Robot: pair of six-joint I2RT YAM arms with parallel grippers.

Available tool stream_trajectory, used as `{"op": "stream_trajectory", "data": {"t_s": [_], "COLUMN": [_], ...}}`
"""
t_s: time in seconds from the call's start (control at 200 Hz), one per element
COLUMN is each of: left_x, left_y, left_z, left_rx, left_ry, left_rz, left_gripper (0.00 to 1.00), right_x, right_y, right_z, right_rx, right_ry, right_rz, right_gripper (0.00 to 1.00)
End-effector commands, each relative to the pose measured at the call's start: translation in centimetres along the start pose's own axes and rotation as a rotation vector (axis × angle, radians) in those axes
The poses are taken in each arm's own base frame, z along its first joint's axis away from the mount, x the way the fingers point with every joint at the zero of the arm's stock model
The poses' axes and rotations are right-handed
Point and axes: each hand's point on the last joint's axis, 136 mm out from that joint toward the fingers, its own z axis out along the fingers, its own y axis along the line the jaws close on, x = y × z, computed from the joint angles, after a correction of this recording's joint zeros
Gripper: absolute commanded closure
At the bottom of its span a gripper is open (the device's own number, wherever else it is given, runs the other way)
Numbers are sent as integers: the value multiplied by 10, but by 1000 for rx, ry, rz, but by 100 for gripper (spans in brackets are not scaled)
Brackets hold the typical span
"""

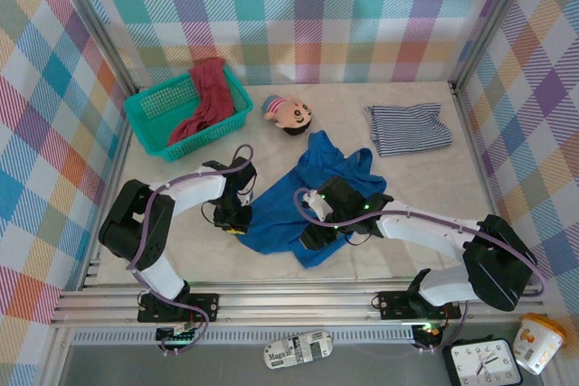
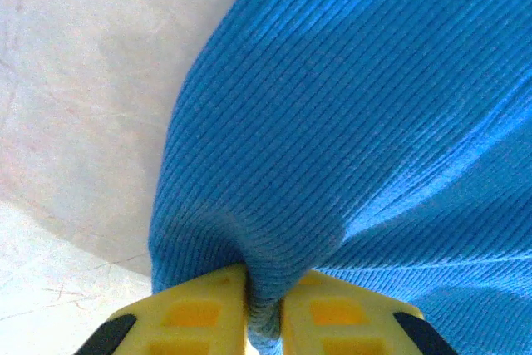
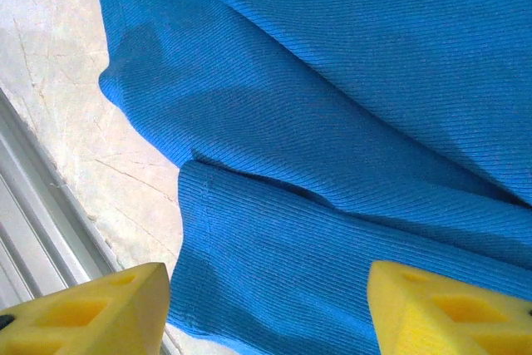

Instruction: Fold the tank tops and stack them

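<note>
The left pincer (image 2: 264,309) has its yellow fingers (image 2: 195,315) pressed together on a bunched fold at the edge of the bright blue ribbed cloth tank top (image 2: 357,114); the cloth is pinched up between them. This grip is on the top's left side. The right pincer (image 3: 270,313) hangs with its yellow fingers well apart above the near part of the same top. The fabric there lies flat between them, with a folded hem line running across, and nothing is gripped.

The blue top lies crumpled in the middle of the pale tabletop (image 1: 434,192), between the two arms, its strap end toward the far side. Just beyond it lies a small big-headed doll (image 1: 287,113). At the far right, well apart from the blue one, rests a navy-and-white thin-striped tank top (image 1: 409,127), roughly flattened. At the far left stands a teal plastic mesh basket (image 1: 143,126) with a dark red tank top (image 1: 206,101) draped inside it and over its far rim.
</note>
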Motion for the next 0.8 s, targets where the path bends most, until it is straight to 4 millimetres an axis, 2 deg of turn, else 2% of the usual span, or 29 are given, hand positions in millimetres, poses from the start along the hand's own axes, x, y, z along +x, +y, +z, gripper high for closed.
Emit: {"op": "stream_trajectory", "data": {"t_s": [0.0, 0.175, 0.385, 0.555, 0.795], "left_x": [5, 5, 8, 0, -2], "left_y": [0, -9, -14, -24, -26], "left_z": [-12, -45, -38, -52, -58], "left_rx": [7, 42, 71, 123, 158], "left_ry": [10, -29, 26, -8, -8], "left_rz": [-4, -15, -21, -39, -70], "left_gripper": [87, 88, 87, 87, 88], "right_x": [-7, -14, -13, -3, 0], "right_y": [12, 25, 36, 38, 27], "right_z": [0, 10, 27, 41, 56], "right_rx": [-31, -47, -44, 3, 133], "right_ry": [4, 19, 76, 129, 167], "right_rz": [-48, -108, -191, -255, -311], "right_gripper": [37, 38, 39, 39, 41]}}
